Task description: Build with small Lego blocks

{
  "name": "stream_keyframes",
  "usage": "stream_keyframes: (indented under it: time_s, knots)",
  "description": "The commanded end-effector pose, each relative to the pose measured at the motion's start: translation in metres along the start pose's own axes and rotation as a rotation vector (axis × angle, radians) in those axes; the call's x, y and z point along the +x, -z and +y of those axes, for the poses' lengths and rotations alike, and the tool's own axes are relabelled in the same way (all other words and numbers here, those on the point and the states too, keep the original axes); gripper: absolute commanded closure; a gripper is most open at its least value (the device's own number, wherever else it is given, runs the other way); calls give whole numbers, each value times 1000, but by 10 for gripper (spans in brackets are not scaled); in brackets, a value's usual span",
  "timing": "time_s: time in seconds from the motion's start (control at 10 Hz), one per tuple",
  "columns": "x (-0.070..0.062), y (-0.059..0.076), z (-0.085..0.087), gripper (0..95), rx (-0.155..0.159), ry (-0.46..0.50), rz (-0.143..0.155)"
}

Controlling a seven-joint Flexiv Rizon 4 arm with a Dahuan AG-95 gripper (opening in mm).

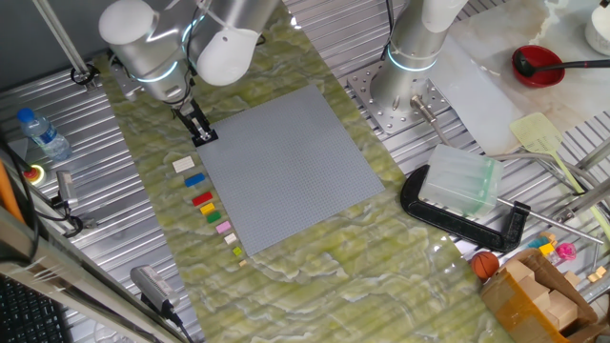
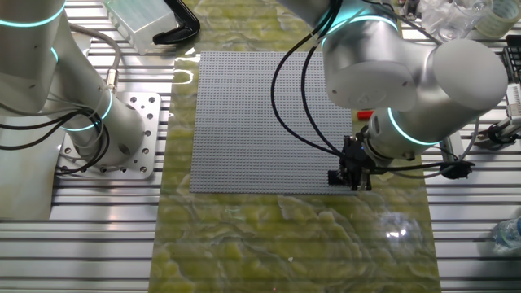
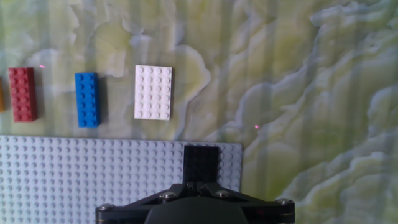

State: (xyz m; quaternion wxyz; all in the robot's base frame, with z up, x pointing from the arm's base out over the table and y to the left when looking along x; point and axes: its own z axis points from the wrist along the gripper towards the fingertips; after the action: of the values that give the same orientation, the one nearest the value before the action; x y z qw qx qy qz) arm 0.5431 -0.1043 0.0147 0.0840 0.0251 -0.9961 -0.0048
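Over the baseplate (image 3: 93,174) corner, claw (image 3: 200,182) closed on black brick (image 3: 200,163)

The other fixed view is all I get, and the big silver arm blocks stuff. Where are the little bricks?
Observer: In a row on the green marbled mat, beside the large grey studded baseplate. The small white plastic brick is nearest the gripper.
Operator: What comes next?
Observer: The small blue plastic brick, then the small red plastic brick.
Operator: Is there a black one?
Observer: Yes. The hand view shows a small black plastic brick over the baseplate's corner, right at the gripper's tip. I cannot tell whether it is gripped.
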Motion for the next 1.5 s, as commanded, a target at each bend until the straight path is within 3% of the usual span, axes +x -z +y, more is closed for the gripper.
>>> stream_keyframes:
  time_s: [0.1,0.6,1.5]
  knots:
    - [-1,-1,0,950,-2,4,-1]
    - [-5,-2,3,950,-2,4,-1]
    - [-1,-2,4,950,-1,3,9]
